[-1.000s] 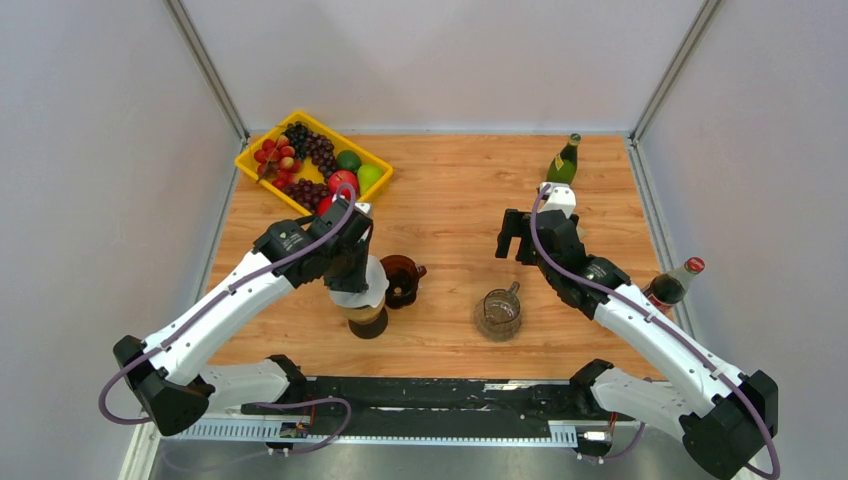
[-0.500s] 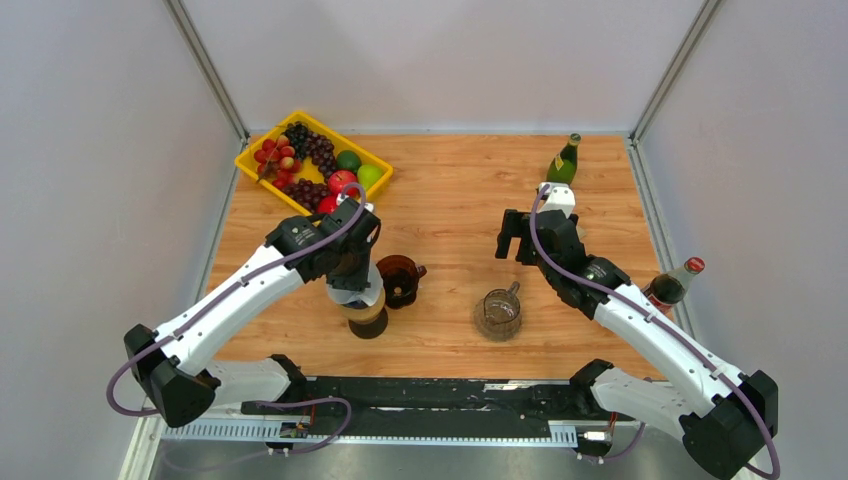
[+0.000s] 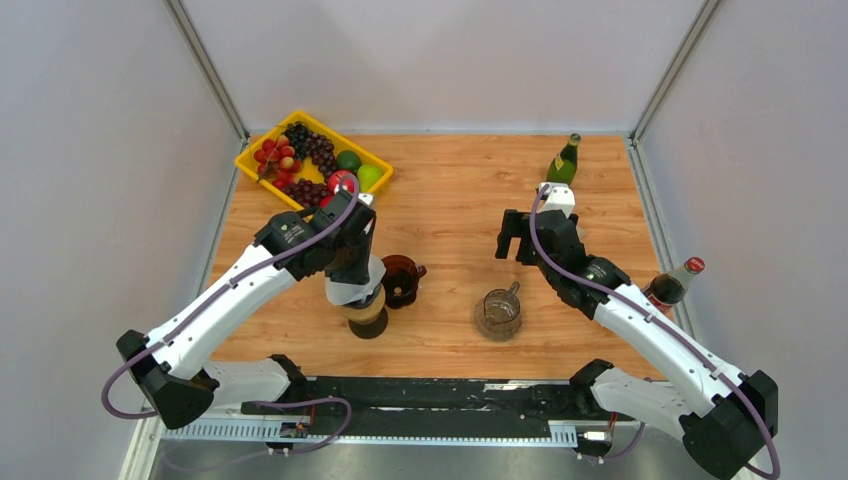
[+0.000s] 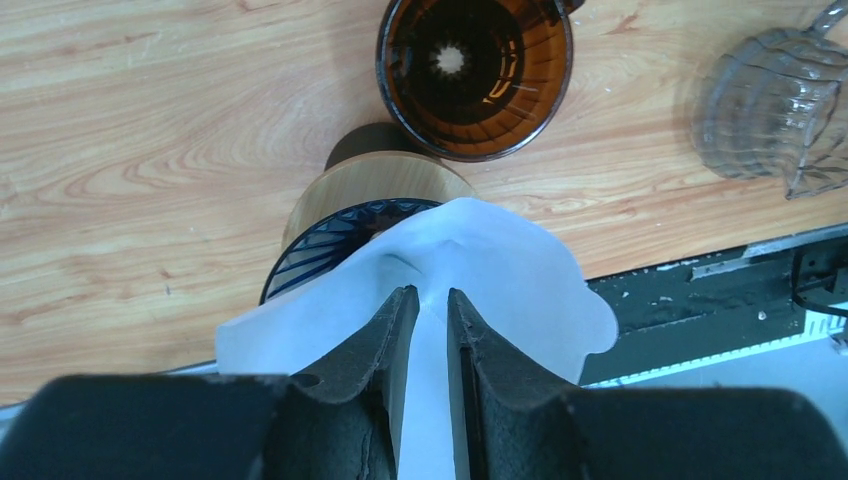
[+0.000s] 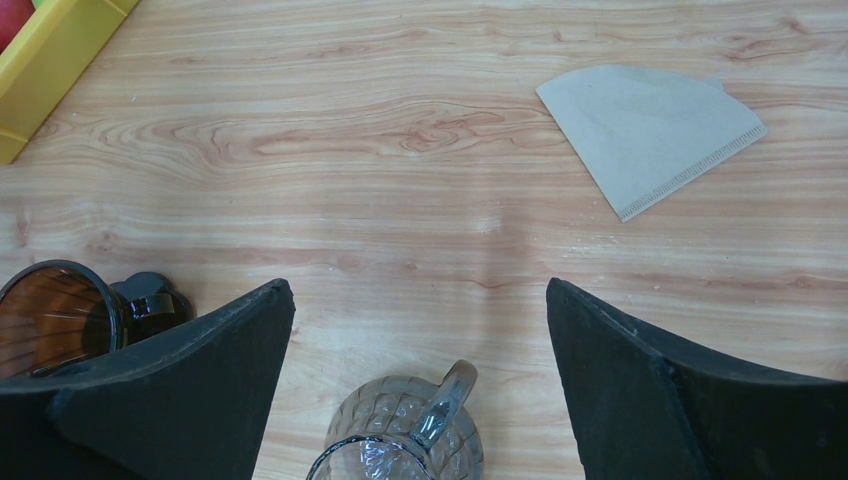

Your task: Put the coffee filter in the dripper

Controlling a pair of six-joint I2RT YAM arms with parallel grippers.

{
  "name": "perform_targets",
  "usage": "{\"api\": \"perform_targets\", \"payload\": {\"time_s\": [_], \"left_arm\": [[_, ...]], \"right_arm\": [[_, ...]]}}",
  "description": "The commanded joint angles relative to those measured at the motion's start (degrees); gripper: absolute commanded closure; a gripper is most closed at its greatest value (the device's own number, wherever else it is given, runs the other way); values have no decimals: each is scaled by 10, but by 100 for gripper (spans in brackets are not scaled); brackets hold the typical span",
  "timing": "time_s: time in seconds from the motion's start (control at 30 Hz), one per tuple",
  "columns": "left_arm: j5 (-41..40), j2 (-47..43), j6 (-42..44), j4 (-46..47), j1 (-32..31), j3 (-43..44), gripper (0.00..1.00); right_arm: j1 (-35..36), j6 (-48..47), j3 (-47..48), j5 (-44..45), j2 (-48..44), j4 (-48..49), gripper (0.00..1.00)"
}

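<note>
My left gripper (image 4: pixel 430 295) is partly open at a white paper coffee filter (image 4: pixel 500 270) just above a filter holder with a round wooden base and blue wire ribs (image 4: pixel 340 215). The amber dripper (image 4: pixel 475 75) stands empty on the table just beyond the holder. In the top view the filter (image 3: pixel 350 292) is under the left gripper (image 3: pixel 352 268), left of the dripper (image 3: pixel 403 280). My right gripper (image 5: pixel 418 290) is open and empty above the table. A second, brown filter (image 5: pixel 650 125) lies flat on the table ahead of it.
A ribbed glass pitcher (image 3: pixel 498 313) stands right of the dripper, under the right gripper (image 3: pixel 512 235). A yellow fruit tray (image 3: pixel 312 160) is at the back left. A green bottle (image 3: pixel 565 160) and a cola bottle (image 3: pixel 672 285) stand at the right.
My left gripper has opened slightly at the white filter, which stays over the holder. The right arm has not moved.
</note>
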Motion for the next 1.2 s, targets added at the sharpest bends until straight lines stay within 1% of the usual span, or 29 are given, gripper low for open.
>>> {"api": "perform_targets", "payload": {"time_s": [0.0,0.17,0.3,0.5,0.63,0.7,0.73,0.83,0.9,1.03,1.1,1.17], "left_arm": [[-32,-5,7,-25,0,16,73],[-21,3,31,-17,0,-4,75],[32,7,48,2,0,-16,78],[11,18,44,-16,0,-20,80],[19,19,41,-12,0,-24,80],[41,18,44,-3,0,-24,79],[49,16,45,4,0,-24,78],[64,9,44,10,0,-22,60],[54,5,38,7,0,-21,53],[47,5,34,-2,0,-24,43],[44,5,33,-2,0,-26,40],[33,6,31,-8,0,-25,40]], "right_arm": [[-2,-8,2,3,-7,20,0],[-3,-8,2,3,-5,19,0],[-3,-9,2,2,-8,19,0],[-3,-10,2,1,-13,19,0],[-3,-10,3,-1,-12,19,0],[-3,-10,3,-2,-12,19,0],[-3,-10,2,-3,-12,19,0],[-3,-10,3,-4,-11,19,0],[-3,-10,3,-4,-11,19,0],[-3,-11,4,-3,-9,19,0],[-3,-11,5,-4,-8,19,0],[-3,-11,5,-4,-7,19,0]]}}
